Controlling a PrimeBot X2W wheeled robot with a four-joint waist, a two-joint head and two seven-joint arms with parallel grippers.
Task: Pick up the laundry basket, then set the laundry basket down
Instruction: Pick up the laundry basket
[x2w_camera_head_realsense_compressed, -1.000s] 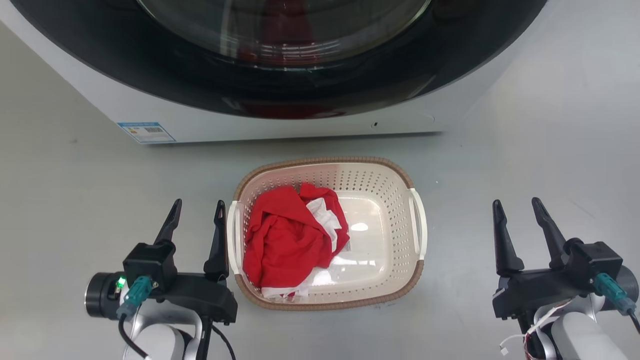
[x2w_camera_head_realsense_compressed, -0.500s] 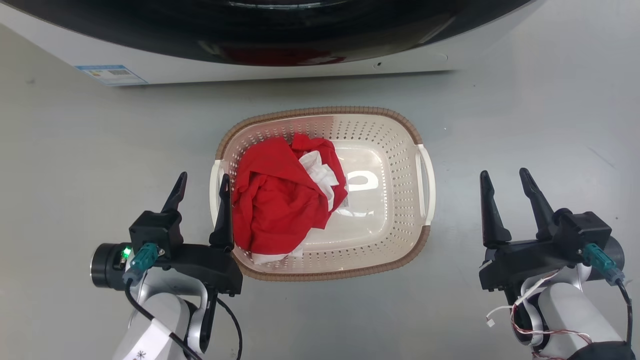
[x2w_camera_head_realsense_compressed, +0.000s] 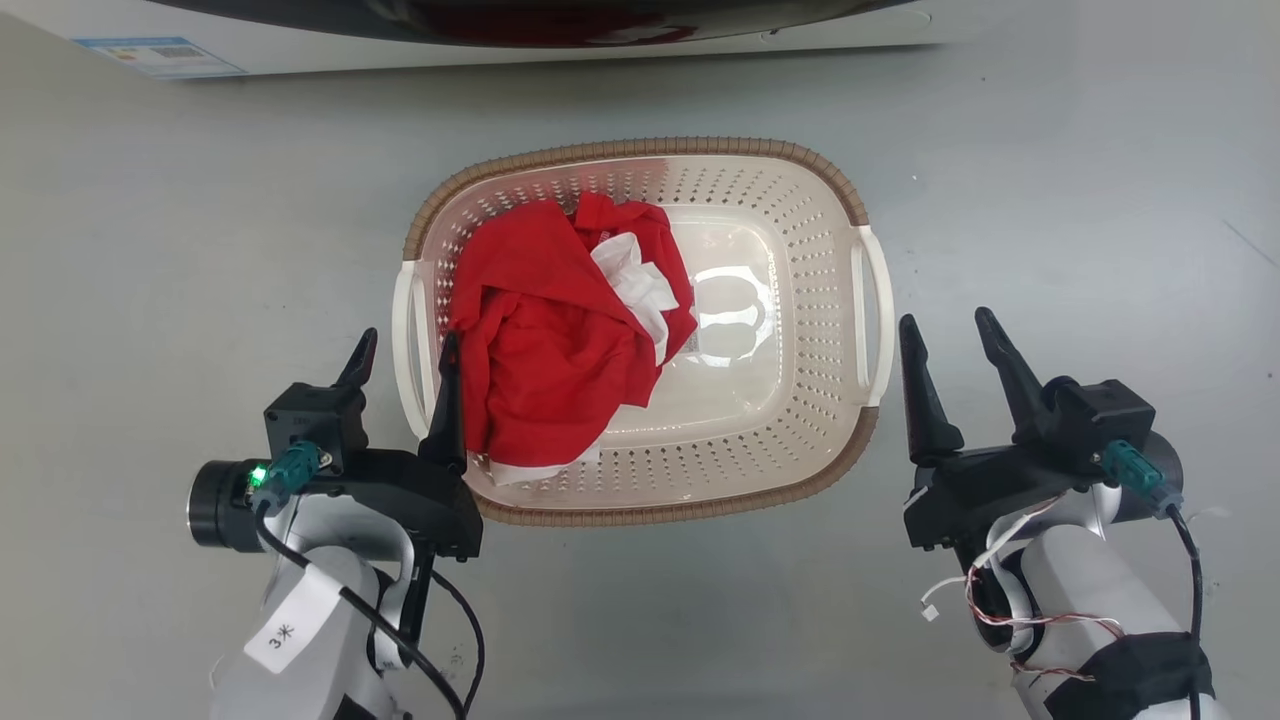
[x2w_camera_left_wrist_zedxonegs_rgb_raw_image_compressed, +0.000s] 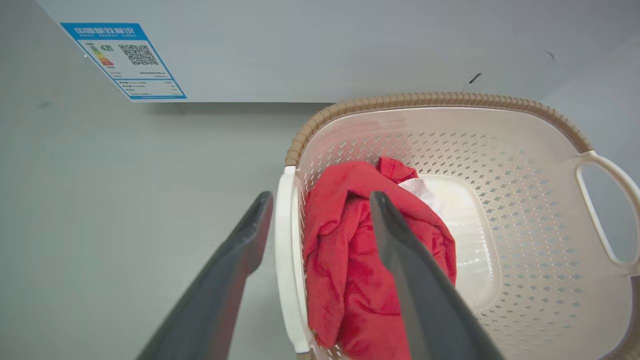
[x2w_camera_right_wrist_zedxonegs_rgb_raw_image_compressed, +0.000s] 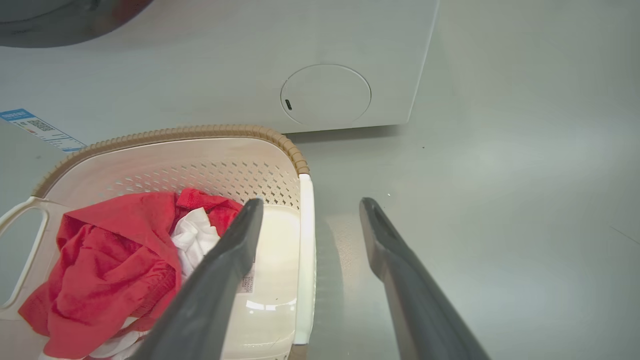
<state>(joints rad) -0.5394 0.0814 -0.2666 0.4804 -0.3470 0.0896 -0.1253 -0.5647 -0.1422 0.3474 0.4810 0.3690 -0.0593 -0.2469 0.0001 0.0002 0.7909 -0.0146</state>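
Note:
The laundry basket (x2w_camera_head_realsense_compressed: 640, 148) stands on the grey floor, cream with a brown rim, and holds a red and white garment (x2w_camera_head_realsense_compressed: 540, 340). My left gripper (x2w_camera_head_realsense_compressed: 408, 340) is open and straddles the basket's left handle (x2w_camera_head_realsense_compressed: 402, 330): one finger is outside, the other inside by the garment. The left wrist view shows that handle (x2w_camera_left_wrist_zedxonegs_rgb_raw_image_compressed: 285, 240) between my left gripper's (x2w_camera_left_wrist_zedxonegs_rgb_raw_image_compressed: 321, 196) fingers. My right gripper (x2w_camera_head_realsense_compressed: 945, 318) is open, just right of the right handle (x2w_camera_head_realsense_compressed: 882, 300). In the right wrist view that handle (x2w_camera_right_wrist_zedxonegs_rgb_raw_image_compressed: 306, 225) lies between my right gripper's (x2w_camera_right_wrist_zedxonegs_rgb_raw_image_compressed: 311, 200) fingers.
The white washing machine (x2w_camera_head_realsense_compressed: 300, 50) stands right behind the basket, its base close to the far rim, with a blue label (x2w_camera_head_realsense_compressed: 160, 55) at its lower left. Grey floor spreads out to both sides and in front.
The head camera has tilted down, so the basket looks nearer and the machine has slid up. My left gripper now straddles the left handle. My right gripper has closed in on the right handle.

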